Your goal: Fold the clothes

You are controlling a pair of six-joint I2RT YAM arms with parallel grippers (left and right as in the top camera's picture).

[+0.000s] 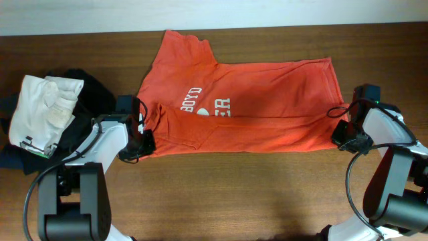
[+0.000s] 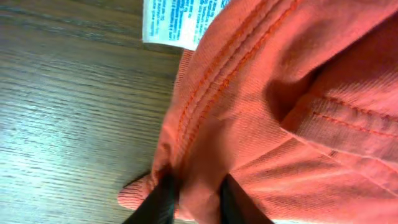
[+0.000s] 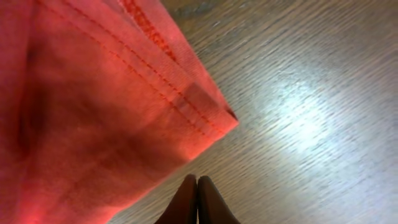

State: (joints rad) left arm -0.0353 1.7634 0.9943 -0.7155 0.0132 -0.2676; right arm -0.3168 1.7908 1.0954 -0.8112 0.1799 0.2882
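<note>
1. Ref. frame: clock directions are read on the overhead view, w/ 12 o'clock at the far edge of the brown wood-grain table (image 1: 221, 194).
2. Task item: we find the red-orange short-sleeved cotton T-shirt (image 1: 267, 100) w/ white printed lettering lying flat from table centre toward 12 o'clock. Its long axis runs 9-to-3. One sleeve points to 12 o'clock at the 9 o'clock end. Part of the lettering shows approx. mid-cloth, beside a folded-over flap.
3. Left gripper (image 1: 142, 137): sits at the T-shirt's 8 o'clock corner. In the left wrist view its black fingers (image 2: 163, 200) are still open, closing around a bunched fold of stitched fabric between them.
4. Label: a white tag w/ blue print (image 2: 180, 18) shows at 12 o'clock in the left wrist view. It lies against the seam, over the wood.
5. Right gripper (image 1: 348, 134): sits at the T-shirt's 4 o'clock corner. In the right wrist view its fingers (image 3: 185, 208) are pressed together w/ nothing between them. The tips are just beside the double-stitched hem corner, over bare wood, not on the cloth.
6. Other items: at the table's 9 o'clock edge we see a crumpled white garment (image 1: 43, 107) resting on a black garment (image 1: 97, 90). Both are apart from the T-shirt, w/ the left arm between.
</note>
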